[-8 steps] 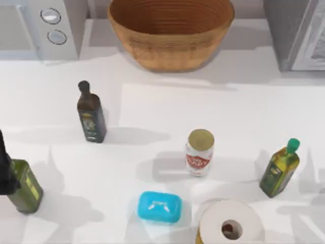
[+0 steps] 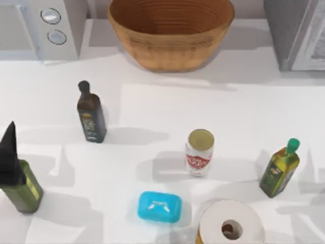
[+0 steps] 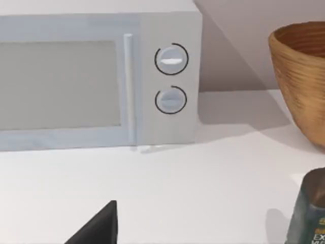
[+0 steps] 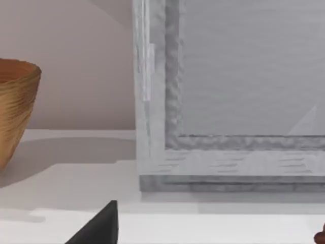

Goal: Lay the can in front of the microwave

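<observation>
My left fingers (image 2: 10, 152) have come further in over the bench's (image 2: 162, 107) left edge since half a second ago, a dark point above the green bottle (image 2: 23, 188) there; whether they are spread or pressed together I cannot tell. The can (image 2: 199, 152) stands upright where it did, right of centre, well apart from the microwave (image 2: 40, 28) at the far left corner.

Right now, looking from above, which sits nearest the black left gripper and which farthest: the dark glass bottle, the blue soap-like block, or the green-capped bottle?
From the left gripper, at the table's left edge:
1. Dark glass bottle, left side.
2. Blue block, front centre.
3. Green-capped bottle, far right.
</observation>
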Robot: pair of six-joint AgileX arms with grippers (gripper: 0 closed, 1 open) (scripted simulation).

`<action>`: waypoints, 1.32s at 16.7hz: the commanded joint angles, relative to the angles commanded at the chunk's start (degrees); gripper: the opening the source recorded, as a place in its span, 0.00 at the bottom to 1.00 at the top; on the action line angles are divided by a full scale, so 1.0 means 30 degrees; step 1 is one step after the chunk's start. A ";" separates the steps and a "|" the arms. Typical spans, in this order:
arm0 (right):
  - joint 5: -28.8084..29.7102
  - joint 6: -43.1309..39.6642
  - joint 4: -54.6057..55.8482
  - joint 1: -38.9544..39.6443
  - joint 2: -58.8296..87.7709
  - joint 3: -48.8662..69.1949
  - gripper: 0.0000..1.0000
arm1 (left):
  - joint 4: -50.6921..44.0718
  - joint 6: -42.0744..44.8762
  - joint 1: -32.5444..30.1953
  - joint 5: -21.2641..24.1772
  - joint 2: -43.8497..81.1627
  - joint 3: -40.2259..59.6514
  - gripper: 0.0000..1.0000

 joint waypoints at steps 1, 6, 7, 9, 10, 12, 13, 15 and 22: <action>0.0000 0.0000 0.0000 0.0000 0.0000 0.0000 1.00 | -0.0910 -0.0010 -0.0548 -0.0002 0.1359 0.1381 1.00; 0.0000 0.0000 0.0000 0.0000 0.0000 0.0000 1.00 | -0.6690 -0.0094 -0.3864 -0.0028 1.0865 1.0468 1.00; 0.0000 0.0000 0.0000 0.0000 0.0000 0.0000 1.00 | -0.8013 -0.0118 -0.4598 -0.0022 1.3150 1.2496 1.00; 0.0000 0.0000 0.0000 0.0000 0.0000 0.0000 1.00 | -1.0714 -0.0173 -0.6084 0.0009 1.7864 1.6543 1.00; 0.0000 0.0000 0.0000 0.0000 0.0000 0.0000 1.00 | -1.2064 -0.0202 -0.6824 0.0031 2.0215 1.8542 1.00; 0.0000 0.0000 0.0000 0.0000 0.0000 0.0000 1.00 | -1.4687 -0.0259 -0.8268 0.0081 2.4720 2.2390 1.00; 0.0000 0.0000 0.0000 0.0000 0.0000 0.0000 1.00 | -1.5922 -0.0284 -0.8957 0.0104 2.6804 2.4187 1.00; 0.0000 0.0000 0.0000 0.0000 0.0000 0.0000 1.00 | -1.8209 -0.0324 -1.0262 0.0139 3.0555 2.7563 1.00; 0.0000 0.0000 0.0000 0.0000 0.0000 0.0000 1.00 | -2.3590 -0.0375 -1.3548 0.0048 3.9186 3.6449 1.00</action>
